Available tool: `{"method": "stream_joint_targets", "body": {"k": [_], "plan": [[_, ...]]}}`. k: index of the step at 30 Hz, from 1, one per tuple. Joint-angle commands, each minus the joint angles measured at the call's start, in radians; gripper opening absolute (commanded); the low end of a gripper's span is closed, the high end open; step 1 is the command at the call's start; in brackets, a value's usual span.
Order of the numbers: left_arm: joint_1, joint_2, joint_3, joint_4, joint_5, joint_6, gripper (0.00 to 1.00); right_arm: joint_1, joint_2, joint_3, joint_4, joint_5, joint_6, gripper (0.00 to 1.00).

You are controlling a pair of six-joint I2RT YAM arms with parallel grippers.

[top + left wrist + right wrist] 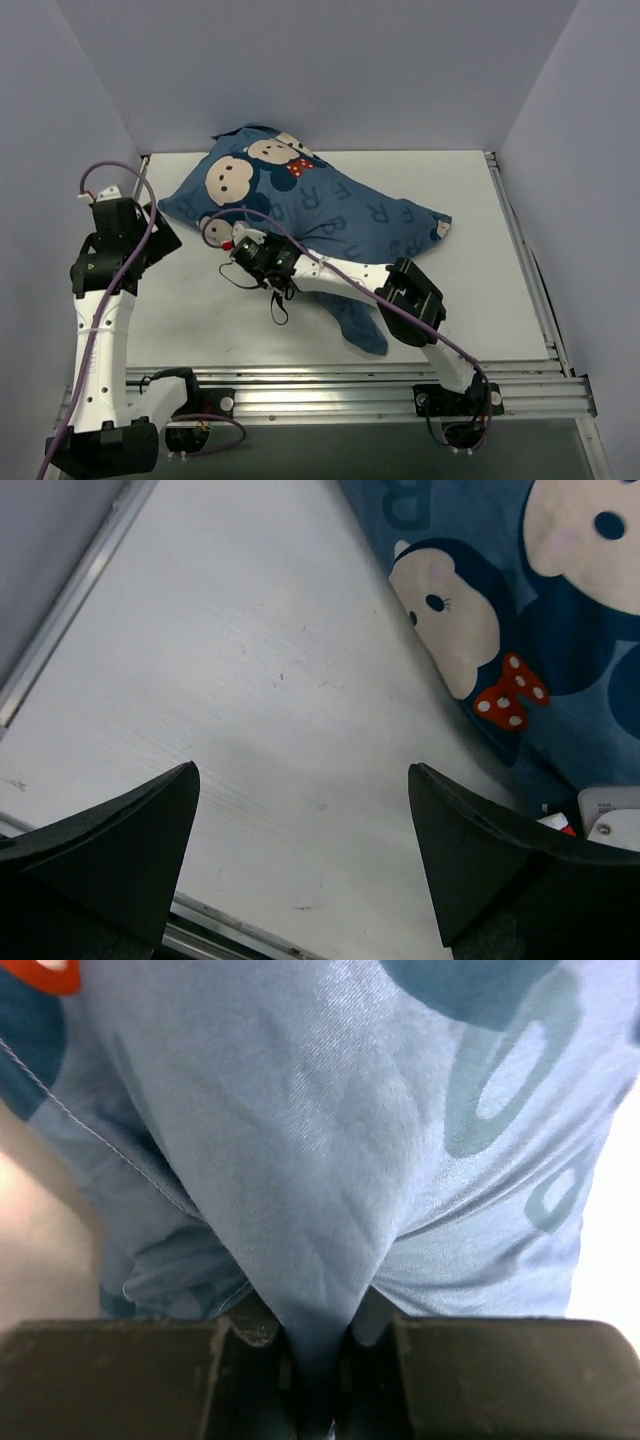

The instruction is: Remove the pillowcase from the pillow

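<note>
The dark-blue pillowcase, printed with letters and mouse faces with red bows, lies stuffed and diagonal from the back left to the right of the table. The white pillow is hidden inside it. My right gripper reaches across to the cover's near left side and is shut on a pinched fold of the pillowcase, which runs down between the jaws of that gripper. My left gripper is open and empty over bare table just left of the pillowcase; in the left wrist view it frames table, with the pillowcase at the upper right.
The white table is boxed in by grey walls at the back and both sides. Metal rails run along its front edge and its sides. A purple cable loops over my right arm. A loose flap of the cover trails toward the front.
</note>
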Motion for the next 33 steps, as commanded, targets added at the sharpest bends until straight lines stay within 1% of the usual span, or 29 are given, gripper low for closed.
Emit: {"method": "stream_joint_targets", "body": {"k": [1,2,3,4,6,8,9,11,12,13,14,15,16,17,18,19,20,21,23,24,26,29,30,31,32,33], "plan": [[0.008,-0.029,0.179,-0.033,-0.038,0.032,0.94,0.014,-0.188,0.17,-0.121,-0.146,0.068,0.0],[0.008,-0.029,0.213,-0.045,-0.044,0.039,0.94,0.014,-0.205,0.256,-0.177,-0.209,0.09,0.0],[0.006,-0.026,0.248,-0.062,-0.051,0.041,0.94,0.014,-0.233,0.302,-0.205,-0.242,0.099,0.0],[0.001,-0.021,0.317,-0.072,-0.065,0.048,0.94,0.014,-0.247,0.345,-0.233,-0.269,0.108,0.0],[-0.009,-0.007,0.377,-0.095,-0.071,0.067,0.94,0.012,-0.286,0.449,-0.279,-0.344,0.13,0.0],[-0.026,0.002,0.449,-0.105,-0.078,0.09,0.94,-0.006,-0.314,0.5,-0.3,-0.392,0.153,0.0],[-0.029,0.007,0.465,-0.106,-0.076,0.096,0.94,-0.018,-0.34,0.519,-0.303,-0.459,0.192,0.0],[-0.035,0.008,0.482,-0.097,-0.058,0.116,0.94,-0.093,-0.372,0.533,-0.29,-0.541,0.254,0.0],[-0.04,0.01,0.48,-0.083,-0.044,0.124,0.94,-0.13,-0.411,0.52,-0.278,-0.65,0.327,0.0],[-0.043,0.01,0.474,-0.079,-0.032,0.13,0.94,-0.172,-0.432,0.452,-0.255,-0.699,0.361,0.0],[-0.043,0.01,0.467,-0.071,0.005,0.131,0.94,-0.24,-0.455,0.403,-0.204,-0.731,0.389,0.0],[-0.043,0.01,0.447,-0.059,0.026,0.131,0.94,-0.274,-0.492,0.354,-0.183,-0.754,0.431,0.0],[-0.043,0.01,0.436,-0.054,0.043,0.131,0.94,-0.31,-0.506,0.306,-0.164,-0.832,0.505,0.0],[-0.045,0.01,0.425,-0.048,0.06,0.13,0.94,-0.398,-0.514,0.207,-0.124,-0.898,0.548,0.0],[-0.045,0.008,0.404,-0.039,0.088,0.13,0.94,-0.446,-0.526,0.156,-0.103,-0.952,0.591,0.0],[-0.046,0.01,0.393,-0.036,0.097,0.13,0.94,-0.492,-0.528,0.104,-0.074,-1.063,0.678,0.0],[-0.046,0.01,0.382,-0.03,0.106,0.128,0.94,-0.532,-0.528,-0.002,-0.014,-1.108,0.717,0.0],[-0.048,0.008,0.359,-0.019,0.125,0.13,0.94,-0.605,-0.525,-0.053,0.015,-1.144,0.751,0.0],[-0.049,0.011,0.336,-0.008,0.152,0.13,0.94,-0.66,-0.508,-0.162,0.089,-1.197,0.815,0.0],[-0.051,0.016,0.324,0.003,0.19,0.127,0.94,-0.693,-0.482,-0.181,0.1,-1.193,0.824,0.07],[-0.058,0.022,0.286,0.018,0.217,0.119,0.94,-0.719,-0.446,-0.195,0.097,-1.144,0.834,0.14],[-0.081,0.04,0.241,0.039,0.268,0.091,0.94,-0.782,-0.387,-0.178,0.08,-1.11,0.86,0.45],[-0.122,0.048,0.23,0.046,0.268,0.087,0.94,-0.813,-0.373,-0.152,0.071,-1.075,0.863,0.64],[-0.141,0.053,0.221,0.05,0.257,0.078,0.94,-0.825,-0.371,-0.132,0.057,-1.051,0.863,0.72],[-0.182,0.06,0.203,0.056,0.249,0.072,0.94,-0.833,-0.373,-0.11,0.021,-1.026,0.857,0.78],[-0.204,0.073,0.195,0.062,0.24,0.064,0.94,-0.838,-0.379,-0.087,0.005,-0.979,0.828,0.88]]}}
